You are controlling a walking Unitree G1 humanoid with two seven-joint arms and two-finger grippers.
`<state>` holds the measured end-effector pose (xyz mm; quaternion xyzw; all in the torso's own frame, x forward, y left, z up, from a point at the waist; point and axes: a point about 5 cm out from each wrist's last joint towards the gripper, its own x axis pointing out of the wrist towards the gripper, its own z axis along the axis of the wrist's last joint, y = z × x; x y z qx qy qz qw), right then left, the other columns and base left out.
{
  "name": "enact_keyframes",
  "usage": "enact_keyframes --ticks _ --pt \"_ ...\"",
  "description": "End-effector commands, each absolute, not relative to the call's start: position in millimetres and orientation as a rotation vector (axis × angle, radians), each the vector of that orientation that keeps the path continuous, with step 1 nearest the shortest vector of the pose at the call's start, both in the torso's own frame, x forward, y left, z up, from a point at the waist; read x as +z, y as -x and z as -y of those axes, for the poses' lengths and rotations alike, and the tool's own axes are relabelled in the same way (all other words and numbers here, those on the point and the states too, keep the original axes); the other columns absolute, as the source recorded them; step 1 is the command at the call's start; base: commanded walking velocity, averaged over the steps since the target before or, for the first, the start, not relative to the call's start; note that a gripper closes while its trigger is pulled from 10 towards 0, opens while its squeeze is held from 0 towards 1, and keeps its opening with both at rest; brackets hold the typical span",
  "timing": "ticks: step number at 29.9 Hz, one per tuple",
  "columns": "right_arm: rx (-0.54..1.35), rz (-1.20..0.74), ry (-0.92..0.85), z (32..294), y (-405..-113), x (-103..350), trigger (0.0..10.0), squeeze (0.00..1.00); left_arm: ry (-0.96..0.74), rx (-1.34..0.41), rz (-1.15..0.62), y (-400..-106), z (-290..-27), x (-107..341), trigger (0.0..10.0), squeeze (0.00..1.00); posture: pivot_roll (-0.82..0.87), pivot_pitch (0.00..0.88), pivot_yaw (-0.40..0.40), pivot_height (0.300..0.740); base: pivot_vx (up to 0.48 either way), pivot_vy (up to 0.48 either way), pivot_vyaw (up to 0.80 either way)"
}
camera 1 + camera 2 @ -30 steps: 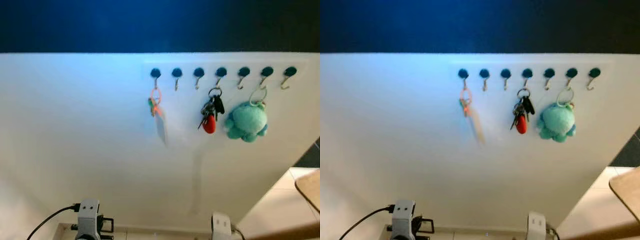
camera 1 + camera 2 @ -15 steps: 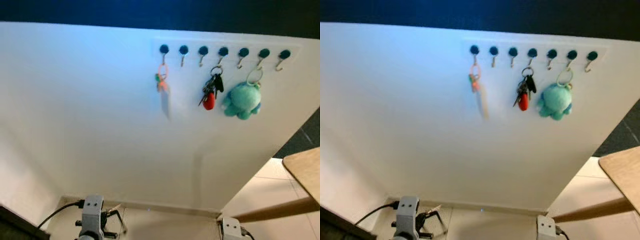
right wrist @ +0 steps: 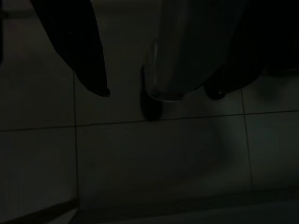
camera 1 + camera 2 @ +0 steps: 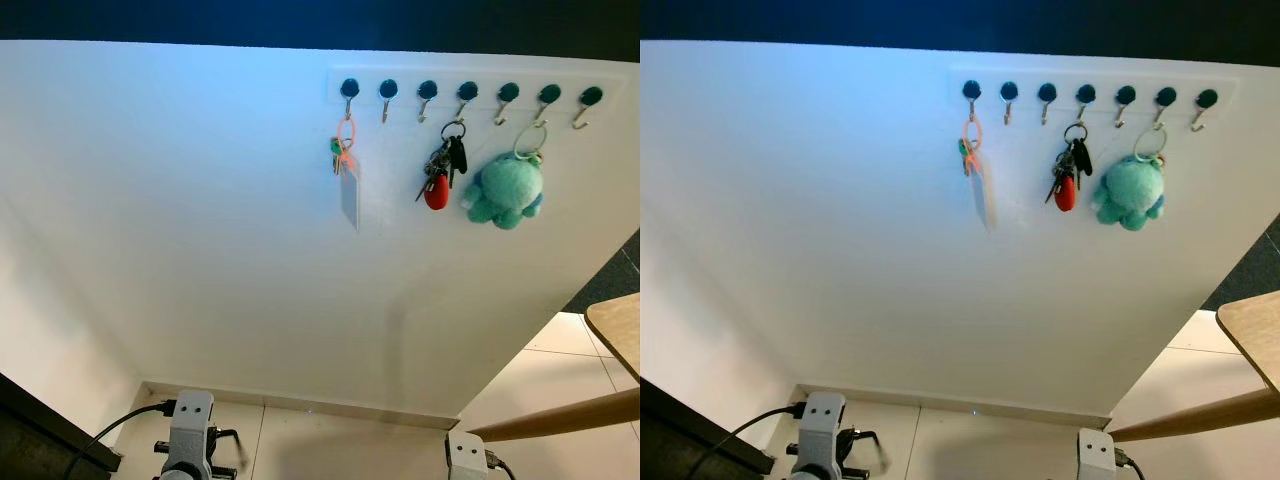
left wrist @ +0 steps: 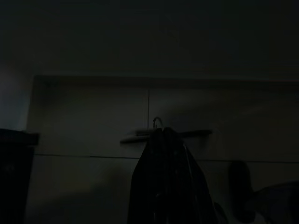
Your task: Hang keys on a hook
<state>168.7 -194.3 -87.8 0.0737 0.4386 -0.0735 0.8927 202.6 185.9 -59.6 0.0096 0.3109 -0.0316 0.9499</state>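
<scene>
Both arms hang low at the near edge of the head view, moving. Left arm's wrist block with a black cable; the left gripper in its very dark wrist view has its jaws pressed together to a single tip, with a small wire loop poking above it, too dark to say what it is. Right arm's wrist block sits at the near edge too. The right gripper in its dark wrist view has jaws released, one black finger well apart from the other, over tiled floor; a pale upright post stands between them.

Floor tiles run to the base of a white wall panel. A dark furniture edge is at near left. A wooden tabletop corner and its wooden leg are at near right.

Farther, high on the panel, a row of seven dark-knobbed hooks. The keys on an orange ring with a white tag hang from the leftmost hook. A second bunch of keys with a red fob hangs from the fourth hook. A teal plush octopus keychain hangs from the sixth hook. The other hooks are bare. Above the panel is a dark blue band.
</scene>
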Motion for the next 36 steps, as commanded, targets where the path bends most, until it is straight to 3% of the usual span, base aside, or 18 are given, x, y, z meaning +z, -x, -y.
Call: enact_keyframes --ticks 1,8,15,18,21,22,25,30,36 --pt "-0.156 -0.913 -0.147 197.0 -169.0 -87.4 10.0 0.00 -0.028 -0.039 -0.634 -202.0 -186.4 -60.2 10.0 0.00 0.03 0.052 0.023 0.740 0.000 0.000 0.00" --pt "-0.154 -0.907 -0.144 197.7 -171.4 -86.2 10.0 0.00 -0.025 -0.037 -0.509 -221.3 -189.9 -43.0 10.0 0.00 0.03 0.058 0.010 0.740 0.000 0.000 0.00" --pt "-0.138 -0.882 -0.119 198.1 -177.7 -82.9 10.0 0.00 -0.112 -0.290 -0.313 -243.0 -185.6 -10.0 10.0 0.00 0.03 0.064 -0.003 0.740 0.000 0.000 0.00" --pt "-0.072 -0.864 -0.028 196.3 -182.8 -80.0 10.0 0.00 -0.263 -0.664 -0.188 -245.9 -160.3 16.4 10.0 0.00 0.03 0.068 -0.003 0.740 0.000 0.000 0.00" --pt "-0.068 -0.862 -0.023 196.0 -183.4 -79.8 10.0 0.00 -0.302 -0.761 -0.157 -246.2 -152.5 25.0 10.0 0.00 0.04 0.070 -0.006 0.740 0.000 0.000 0.00" --pt "-0.077 -0.859 -0.034 195.8 -183.7 -79.7 10.0 0.00 -0.360 -0.909 -0.104 -248.1 -139.7 42.6 10.0 0.00 0.04 0.070 -0.009 0.740 0.000 0.000 0.00" --pt "-0.078 -0.858 -0.037 195.6 -183.9 -79.6 10.0 0.00 -0.384 -0.972 -0.082 -250.4 -133.2 52.7 10.0 0.00 0.04 0.071 -0.009 0.740 0.000 0.000 0.00" --pt "-0.076 -0.846 -0.040 194.5 -185.9 -78.5 10.0 0.00 -0.420 -1.177 0.069 -266.0 -98.3 113.7 10.0 0.00 0.04 0.070 -0.008 0.740 0.000 0.000 0.00" --pt "-0.056 -0.820 -0.029 192.8 -189.6 -76.2 10.0 0.00 -0.452 -1.232 0.155 -281.1 -74.1 158.2 10.0 0.00 0.05 0.067 -0.008 0.740 0.000 0.000 0.00"
